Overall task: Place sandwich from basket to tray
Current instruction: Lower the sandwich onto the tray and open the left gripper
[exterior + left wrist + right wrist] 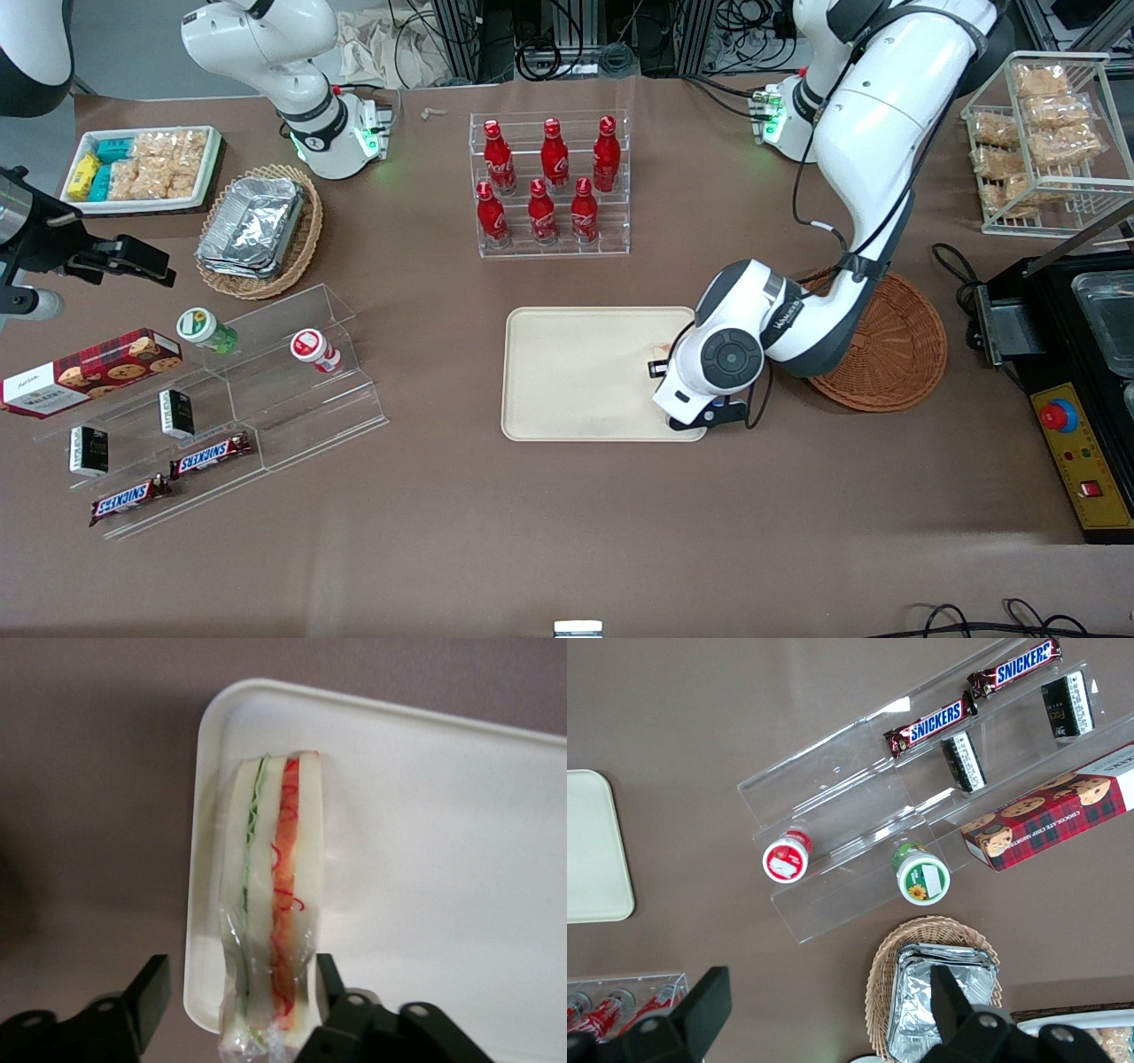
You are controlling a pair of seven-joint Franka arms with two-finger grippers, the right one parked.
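Sandwich: the sandwich [270,904] lies on the tray [425,859], along the short edge nearest the basket, its filling edge facing up so the green and red layers show. It is wrapped in clear film, which bunches at the end between the jaws.

Tray: cream, rectangular, lying near the middle of the table [567,549]. The sandwich sits just inside the rim, not at the centre, probably because that edge is the first one reached when coming from the basket.

Basket: the basket [895,354] stands just beside the tray, toward the working arm's end of the table. What shows of it is bare; the arm covers part of it.

Gripper: the gripper [239,1001] hangs low over the tray's basket-side edge, hidden in the front view by the wrist.

Jaws: spread apart. One finger stands clear of the sandwich with a gap showing; the other is at the wrapper's side, and I cannot tell whether it touches. They straddle the wedge's narrow width, the natural way to hold it without crushing the bread faces.

Task state: judging by how things lie, the sandwich is delivered and let go; what remains is lifting the gripper clear without snagging the film.
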